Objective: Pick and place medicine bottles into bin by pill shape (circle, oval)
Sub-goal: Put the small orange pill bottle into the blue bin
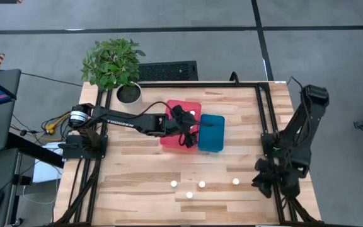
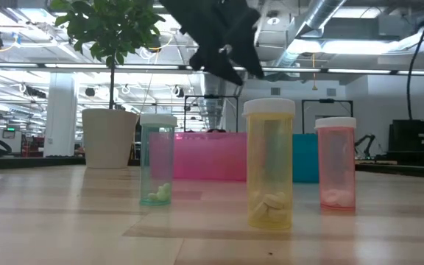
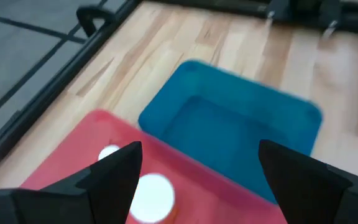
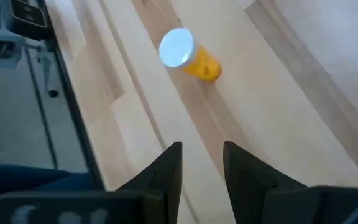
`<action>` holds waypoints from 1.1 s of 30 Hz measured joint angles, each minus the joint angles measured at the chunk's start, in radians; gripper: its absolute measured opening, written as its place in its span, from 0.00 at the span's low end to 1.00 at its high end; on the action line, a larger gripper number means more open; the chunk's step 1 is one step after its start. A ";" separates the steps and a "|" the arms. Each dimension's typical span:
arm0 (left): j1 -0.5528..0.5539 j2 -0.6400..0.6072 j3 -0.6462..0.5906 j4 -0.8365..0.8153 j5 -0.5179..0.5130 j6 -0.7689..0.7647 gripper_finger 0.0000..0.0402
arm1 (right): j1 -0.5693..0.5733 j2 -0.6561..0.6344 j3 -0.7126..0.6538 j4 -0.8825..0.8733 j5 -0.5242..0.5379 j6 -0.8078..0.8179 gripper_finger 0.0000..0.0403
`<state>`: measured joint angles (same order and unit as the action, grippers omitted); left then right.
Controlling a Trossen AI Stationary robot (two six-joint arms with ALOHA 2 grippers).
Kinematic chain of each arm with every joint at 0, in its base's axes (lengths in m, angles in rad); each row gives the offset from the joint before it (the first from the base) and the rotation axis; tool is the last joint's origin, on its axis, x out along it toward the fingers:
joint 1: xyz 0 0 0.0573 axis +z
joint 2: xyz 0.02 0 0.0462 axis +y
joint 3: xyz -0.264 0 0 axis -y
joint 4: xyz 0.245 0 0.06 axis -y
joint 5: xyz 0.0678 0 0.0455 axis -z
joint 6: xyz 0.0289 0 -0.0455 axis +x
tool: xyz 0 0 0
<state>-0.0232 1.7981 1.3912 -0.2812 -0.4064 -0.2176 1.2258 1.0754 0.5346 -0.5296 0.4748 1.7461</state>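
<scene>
Standing upright along the near part of the wooden table (image 1: 144, 170) are the loose medicine bottles, four white caps from above: one (image 1: 174, 183), one just nearer (image 1: 189, 195), one (image 1: 201, 184) and one off toward the right arm's side (image 1: 236, 181). From table height three of them show clearly, a pale green bottle (image 2: 157, 160), a yellow bottle (image 2: 269, 165) closest to the camera, and a pink bottle (image 2: 336, 163), each with a few white pills at the bottom; the pills' shapes are hard to make out. At the table's right edge the right arm is moving, folded, its right gripper (image 4: 202, 163) pointing down over bare boards with a yellow white-capped bottle (image 4: 190, 55) ahead of it; its fingers stand a small gap apart with nothing between them. Farther back, near the middle of the table, a red bin (image 1: 169, 129) and a blue bin (image 1: 213, 133) sit side by side, touching. The left arm reaches across from the left side, and the left gripper (image 3: 197, 177) hangs above the red bin close to where the two bins meet, fingers spread wide and empty. Below it, inside the red bin, two white bottle caps (image 3: 149, 197) show. At the far left corner stands a potted plant (image 1: 113, 66) in a white pot.
</scene>
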 joint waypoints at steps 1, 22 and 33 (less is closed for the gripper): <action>-0.003 0.000 0.011 0.001 0.000 0.000 0.79 | -0.005 0.033 0.000 0.022 0.002 -0.011 0.30; -0.133 0.000 0.194 -0.064 0.002 0.004 0.79 | -0.149 0.400 0.011 0.232 0.006 -0.320 0.30; -0.147 0.000 0.198 -0.112 -0.013 -0.012 0.79 | -0.267 0.407 0.006 0.294 0.005 -0.513 0.30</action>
<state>-0.1699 1.7981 1.5894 -0.3937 -0.4191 -0.2298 0.9586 1.4819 0.5411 -0.2354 0.4793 1.2329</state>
